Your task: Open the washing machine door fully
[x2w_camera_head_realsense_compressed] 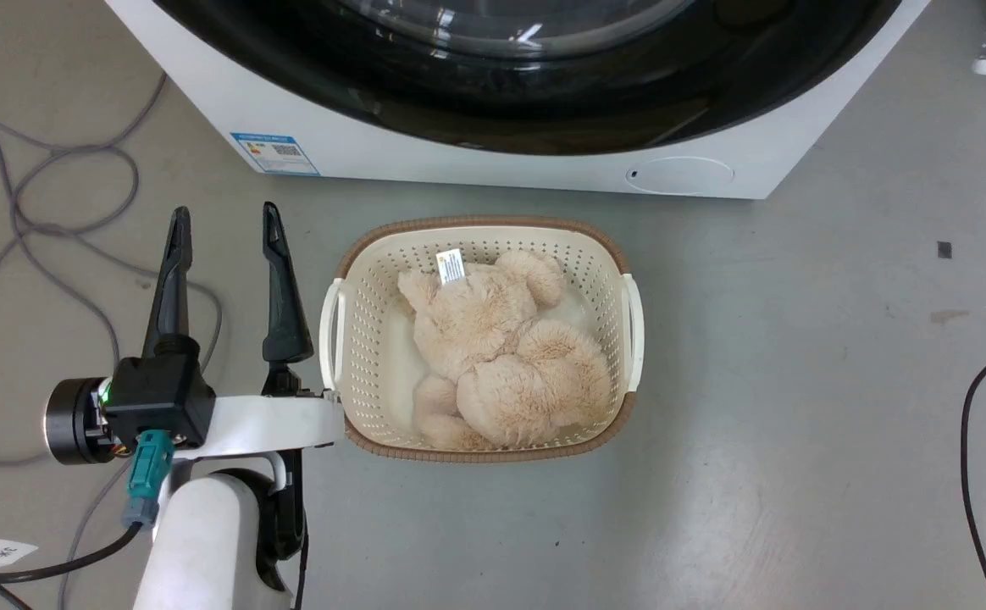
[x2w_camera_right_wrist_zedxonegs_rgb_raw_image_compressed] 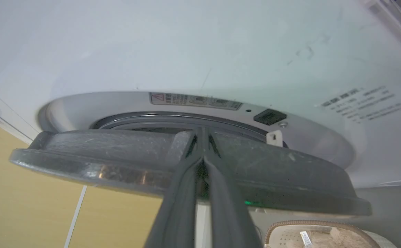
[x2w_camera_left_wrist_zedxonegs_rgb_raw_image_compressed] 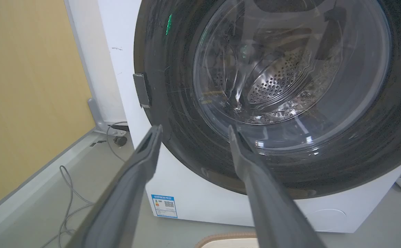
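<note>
Now our right gripper has its jaws pressed together, tips against the free rim of the washing machine door, which stands ajar, edge-on across them. Our left gripper hangs spread, well short of it, so the right arm is nearer.

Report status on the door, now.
Left gripper open. Right gripper shut at washing machine door edge. Door ajar, not fully open. Basket on floor beneath.

Round black glass-centred door, slightly ajar.
</note>
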Robot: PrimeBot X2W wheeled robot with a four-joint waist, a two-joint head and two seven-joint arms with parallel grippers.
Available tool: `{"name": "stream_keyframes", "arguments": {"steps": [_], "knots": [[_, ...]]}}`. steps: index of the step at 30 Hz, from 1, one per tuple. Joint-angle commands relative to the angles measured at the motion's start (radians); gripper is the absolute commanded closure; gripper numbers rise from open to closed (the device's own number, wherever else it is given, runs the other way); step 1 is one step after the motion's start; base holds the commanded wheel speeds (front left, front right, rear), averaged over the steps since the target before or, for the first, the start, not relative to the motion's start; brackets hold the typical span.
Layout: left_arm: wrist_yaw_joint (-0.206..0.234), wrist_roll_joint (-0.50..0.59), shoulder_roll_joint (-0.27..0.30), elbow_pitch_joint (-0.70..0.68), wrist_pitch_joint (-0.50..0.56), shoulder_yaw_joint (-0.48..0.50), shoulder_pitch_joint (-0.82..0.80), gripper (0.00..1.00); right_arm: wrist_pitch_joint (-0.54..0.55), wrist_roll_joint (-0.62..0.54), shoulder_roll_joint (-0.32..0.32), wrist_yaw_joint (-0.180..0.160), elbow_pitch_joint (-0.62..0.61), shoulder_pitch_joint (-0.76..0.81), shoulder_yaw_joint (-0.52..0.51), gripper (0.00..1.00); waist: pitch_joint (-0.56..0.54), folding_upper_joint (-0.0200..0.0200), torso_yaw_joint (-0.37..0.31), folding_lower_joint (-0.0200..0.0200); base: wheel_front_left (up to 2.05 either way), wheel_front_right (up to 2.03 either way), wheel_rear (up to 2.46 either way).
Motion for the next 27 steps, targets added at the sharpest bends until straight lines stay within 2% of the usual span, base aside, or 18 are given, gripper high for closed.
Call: {"name": "stream_keyframes", "arguments": {"steps": [1, 12, 27], "knots": [[-0.001, 0.003, 0.001, 0.002, -0.006, 0.002, -0.006, 0.00, 0.014, 0.008, 0.033, 0.007, -0.014, 0.016, 0.018, 1.00, -0.006, 0.0000, -0.004, -0.0001, 0.00, 0.00, 0.00], [-0.012, 0.016, 0.001, 0.015, -0.006, 0.019, 0.021, 0.00, 0.046, 0.032, 0.042, 0.007, -0.084, 0.121, 0.039, 1.00, -0.061, 0.0000, -0.029, -0.0001, 0.00, 0.00, 0.00], [-0.022, 0.028, 0.001, 0.030, -0.006, 0.035, 0.083, 0.00, 0.109, 0.076, 0.062, 0.007, -0.223, 0.366, 0.083, 1.00, -0.165, 0.0000, -0.054, -0.0001, 0.00, 0.00, 0.00]]}}
